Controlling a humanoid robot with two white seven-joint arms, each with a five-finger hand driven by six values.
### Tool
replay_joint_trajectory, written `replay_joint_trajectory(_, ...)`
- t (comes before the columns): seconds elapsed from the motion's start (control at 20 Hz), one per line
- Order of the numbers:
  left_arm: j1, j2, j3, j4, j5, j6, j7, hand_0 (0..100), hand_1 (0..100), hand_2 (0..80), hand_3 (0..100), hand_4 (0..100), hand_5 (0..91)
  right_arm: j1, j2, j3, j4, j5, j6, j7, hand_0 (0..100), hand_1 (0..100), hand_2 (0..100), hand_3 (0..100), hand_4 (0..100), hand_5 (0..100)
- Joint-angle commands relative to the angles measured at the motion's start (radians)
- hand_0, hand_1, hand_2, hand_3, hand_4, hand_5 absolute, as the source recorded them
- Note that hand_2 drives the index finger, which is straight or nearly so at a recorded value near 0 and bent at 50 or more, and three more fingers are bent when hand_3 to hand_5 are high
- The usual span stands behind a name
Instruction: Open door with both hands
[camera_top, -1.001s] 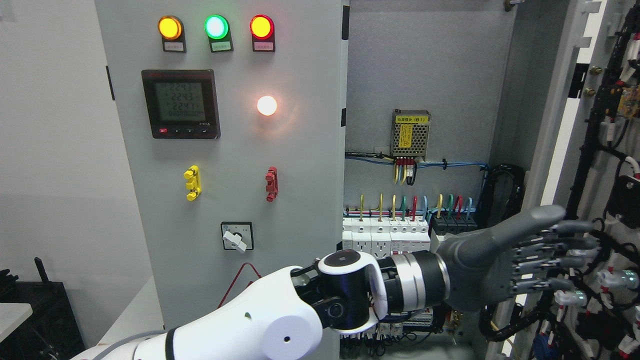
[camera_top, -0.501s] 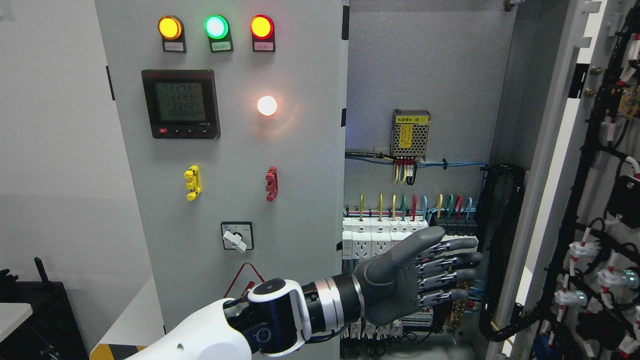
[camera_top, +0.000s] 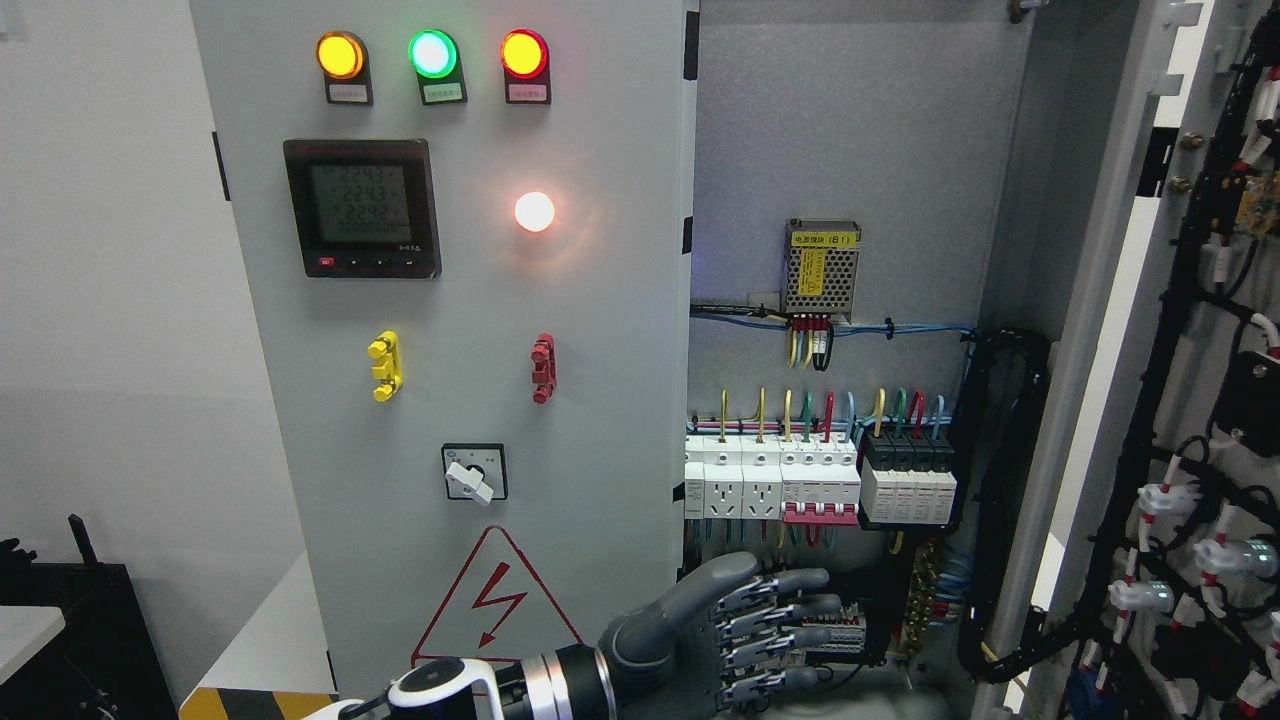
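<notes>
The left hand (camera_top: 720, 630), matte grey with jointed metal fingers (camera_top: 790, 605) stretched flat and holding nothing, sits at six o'clock before the open cabinet. The right door (camera_top: 1130, 330), smooth painted steel, stands swung wide at three o'clock, black cable bundles on its inner face. White blocky breakers (camera_top: 770, 480) line the middle.

The meter (camera_top: 362, 208) on the left door (camera_top: 600, 330) displays 2243, 2243, 2242. A lightning warning triangle (camera_top: 496, 603) stands below. The power supply (camera_top: 821, 267) label reads "(B1)".
</notes>
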Motion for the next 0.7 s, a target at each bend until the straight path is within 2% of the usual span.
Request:
replay_joint_trajectory(0.0, 0.175, 0.175, 0.014, -0.11, -0.061, 0.001, -0.01, 12, 39, 0.0, 0, 0, 0.0, -0.001, -0.002, 0.003, 0.0, 0.0, -0.001, 0.006, 51, 20, 0, 0, 0, 0)
replay_joint_trajectory(0.35, 0.412, 0.221, 0.014, -0.116, -0.214, -0.013, -0.009, 12, 39, 0.0, 0, 0, 0.0, 0.0, -0.001, 0.004, 0.003, 0.0, -0.001, 0.006, 51, 20, 0, 0, 0, 0)
replay_joint_trajectory(0.55, 0.567, 0.238, 0.014, -0.114, -0.329, -0.071, -0.009, 12, 39, 0.0, 0, 0, 0.0, 0.0, -0.001, 0.003, 0.001, 0.0, -0.002, 0.004, 52, 20, 0, 0, 0, 0)
replay_joint_trajectory(0.65, 0.625, 0.239, 0.014, -0.113, -0.368, -0.087, -0.001, 12, 39, 0.0, 0, 0, 0.0, 0.0, -0.001, 0.003, 0.0, -0.002, -0.002, 0.004, 52, 20, 0, 0, 0, 0)
